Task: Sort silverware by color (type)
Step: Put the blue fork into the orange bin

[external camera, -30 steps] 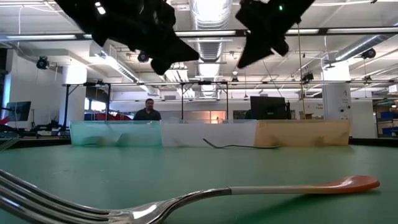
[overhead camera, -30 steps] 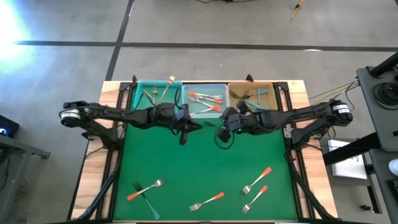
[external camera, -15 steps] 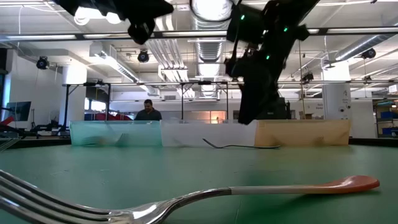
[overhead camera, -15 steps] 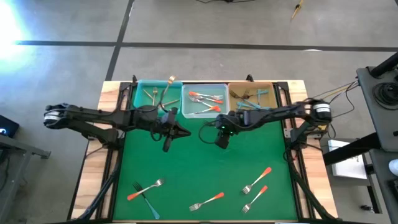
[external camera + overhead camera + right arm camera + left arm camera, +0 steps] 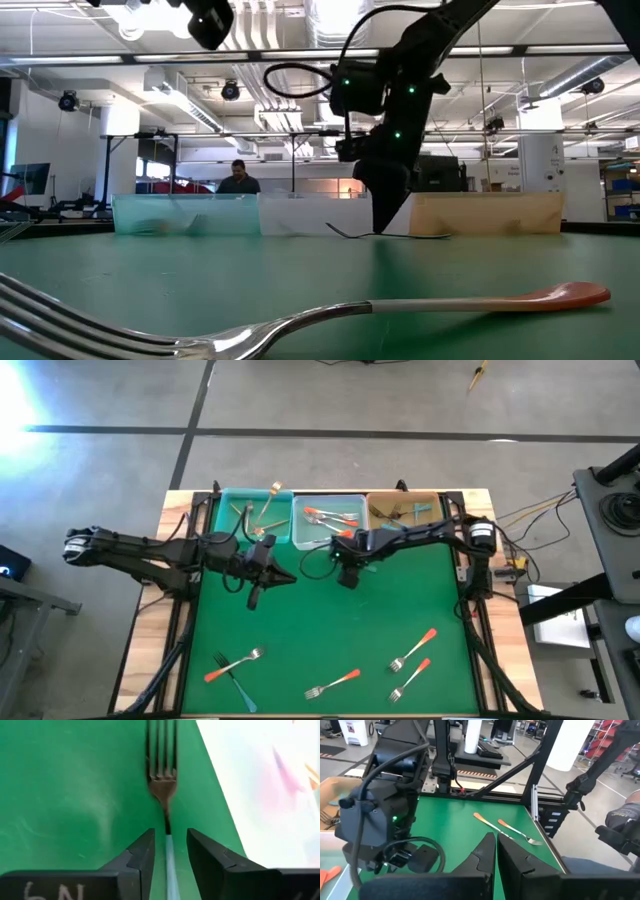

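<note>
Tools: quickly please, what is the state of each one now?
Left tool: closed, holding nothing.
Right tool: open, fingers either side of a fork lying on the mat; not gripping it.

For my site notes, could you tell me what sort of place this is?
Probably a large industrial lab or workshop: exposed ceiling ducts, a concrete floor, and a robot table holding sorting bins.

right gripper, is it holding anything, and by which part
Nothing is held. The right gripper straddles the blue-handled fork at its handle just behind the neck, its jaws clear of it. The left gripper is shut and empty.
</note>
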You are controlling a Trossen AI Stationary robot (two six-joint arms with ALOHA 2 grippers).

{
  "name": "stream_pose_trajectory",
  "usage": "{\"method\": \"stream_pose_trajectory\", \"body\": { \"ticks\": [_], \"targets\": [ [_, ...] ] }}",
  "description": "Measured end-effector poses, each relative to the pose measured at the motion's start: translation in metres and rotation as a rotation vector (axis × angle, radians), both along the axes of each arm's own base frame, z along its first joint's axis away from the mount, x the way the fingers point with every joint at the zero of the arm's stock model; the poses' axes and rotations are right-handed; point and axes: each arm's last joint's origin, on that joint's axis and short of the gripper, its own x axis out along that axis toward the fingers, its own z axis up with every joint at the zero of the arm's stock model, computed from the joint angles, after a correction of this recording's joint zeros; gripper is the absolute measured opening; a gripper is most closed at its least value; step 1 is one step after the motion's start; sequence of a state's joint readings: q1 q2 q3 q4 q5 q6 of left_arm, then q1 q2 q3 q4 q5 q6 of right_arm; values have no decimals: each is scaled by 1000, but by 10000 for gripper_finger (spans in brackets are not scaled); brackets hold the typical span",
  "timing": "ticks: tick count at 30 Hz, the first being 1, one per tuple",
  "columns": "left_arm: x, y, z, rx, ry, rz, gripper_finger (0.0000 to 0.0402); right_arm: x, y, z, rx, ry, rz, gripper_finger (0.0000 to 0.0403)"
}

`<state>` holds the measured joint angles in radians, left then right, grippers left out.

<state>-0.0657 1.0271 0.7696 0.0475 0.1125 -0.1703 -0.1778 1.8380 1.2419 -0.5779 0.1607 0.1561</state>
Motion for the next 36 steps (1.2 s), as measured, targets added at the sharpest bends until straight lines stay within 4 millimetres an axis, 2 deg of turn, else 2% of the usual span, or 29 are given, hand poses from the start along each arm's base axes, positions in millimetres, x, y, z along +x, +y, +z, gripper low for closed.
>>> {"method": "stream_pose_trajectory", "body": {
  "ticks": [6, 16, 20, 25, 31, 36],
  "targets": [
    [0, 0, -2, 7, 14, -1, 0, 1, -3, 3, 3, 30, -13, 102],
    [0, 0, -2, 11, 23, -1, 0, -2, -10, -6, 23, 53, -44, 163],
    [0, 0, -3, 11, 28, -1, 0, -2, -14, -11, 37, 65, -44, 169],
    [0, 0, -3, 11, 33, -1, 0, -1, -16, -24, 132, 78, -42, 134],
    [-1, 0, -4, 7, 40, -1, 0, -1, -13, -38, 204, 114, -28, 27],
    [-1, -1, -6, 4, 56, -3, 0, -3, -7, -31, 231, 122, -35, 11]
  ]
}}
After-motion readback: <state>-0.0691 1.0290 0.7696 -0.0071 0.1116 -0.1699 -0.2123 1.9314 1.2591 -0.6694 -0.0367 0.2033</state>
